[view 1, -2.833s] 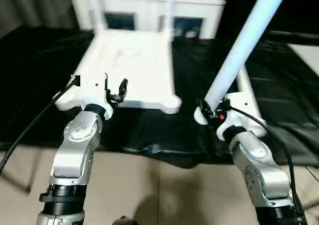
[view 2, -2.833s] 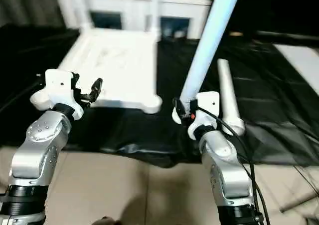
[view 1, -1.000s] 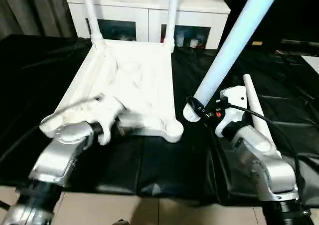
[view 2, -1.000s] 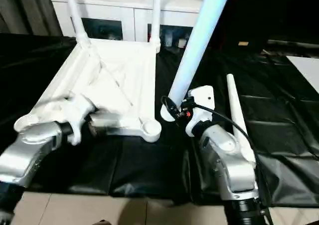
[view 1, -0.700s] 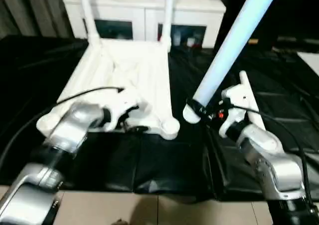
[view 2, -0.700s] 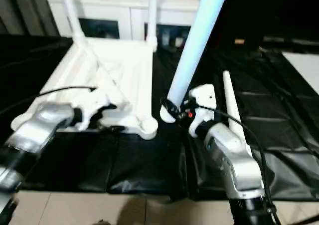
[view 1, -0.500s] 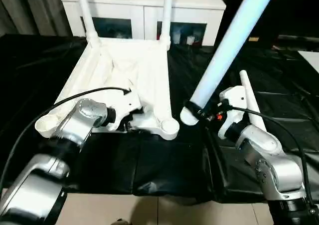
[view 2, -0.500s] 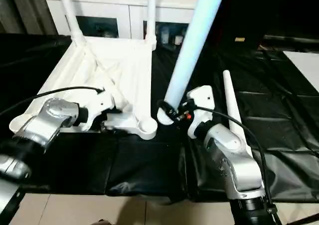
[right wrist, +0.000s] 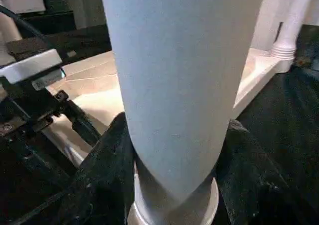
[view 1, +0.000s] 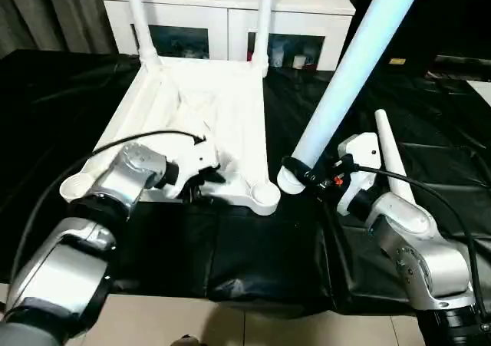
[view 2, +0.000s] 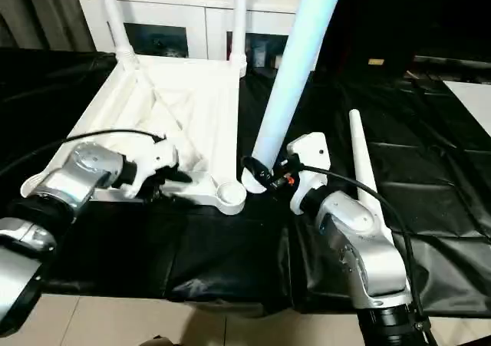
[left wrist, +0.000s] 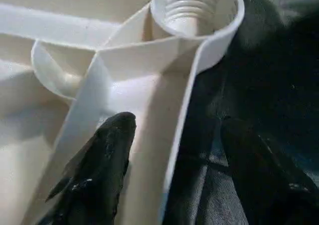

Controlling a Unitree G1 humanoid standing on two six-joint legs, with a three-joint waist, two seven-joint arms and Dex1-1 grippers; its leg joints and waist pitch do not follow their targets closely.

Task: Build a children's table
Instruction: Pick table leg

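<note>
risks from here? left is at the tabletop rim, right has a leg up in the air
1. The left gripper straddles the thin near rim of the tabletop with fingers not clamped; the top could shift during threading.
2. The right gripper holds the leg low and tilted; it may enter the empty corner socket crooked.
3. The spare leg lies beside the right forearm and could roll.

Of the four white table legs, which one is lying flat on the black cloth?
The white tapered plastic leg beside the right forearm lies flat. Two legs stand upright in the upturned tabletop's far corners; the right gripper holds the fourth.
</note>
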